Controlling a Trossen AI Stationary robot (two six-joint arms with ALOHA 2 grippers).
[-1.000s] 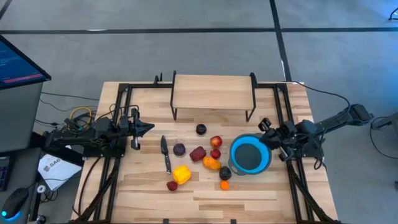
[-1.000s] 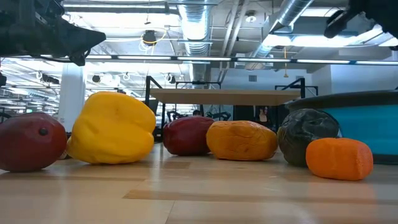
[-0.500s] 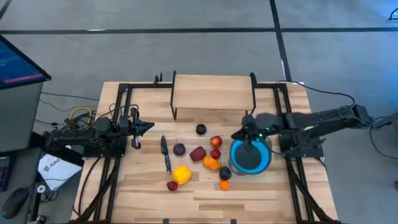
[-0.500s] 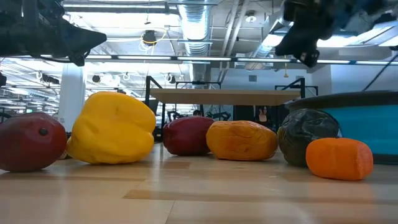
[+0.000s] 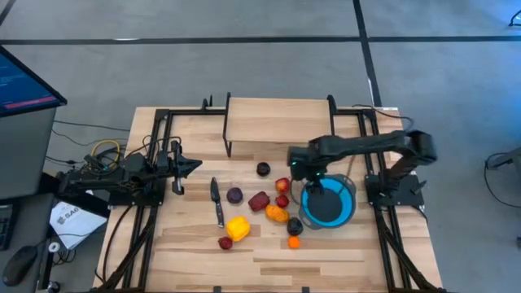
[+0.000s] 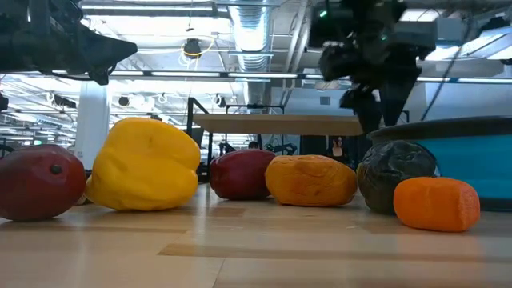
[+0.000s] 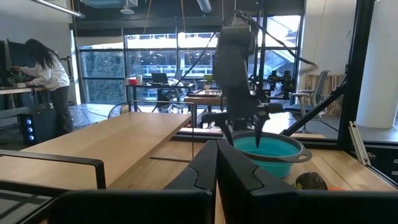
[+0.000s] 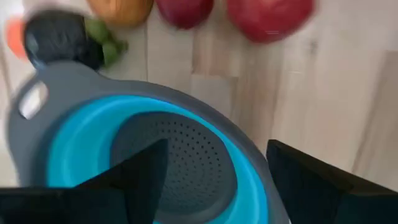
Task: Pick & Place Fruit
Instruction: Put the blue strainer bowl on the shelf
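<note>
No fruit (image 5: 260,200) is seen inside the blue bowl (image 5: 345,210); all pieces lie scattered mid-worktop beside it, so everything remains to be placed. The right gripper (image 5: 295,168), spread and empty, is poised over the bowl's edge near the red pieces. The left gripper (image 5: 194,165) is clenched, parked near the left edge.

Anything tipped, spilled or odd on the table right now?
Nothing is spilled or damaged. The one misfit is a slim black-handled knife lying among the small toy fruits on the wooden table. The round blue bowl stands upright and holds no fruit, with the right end effector open above its edge.
</note>
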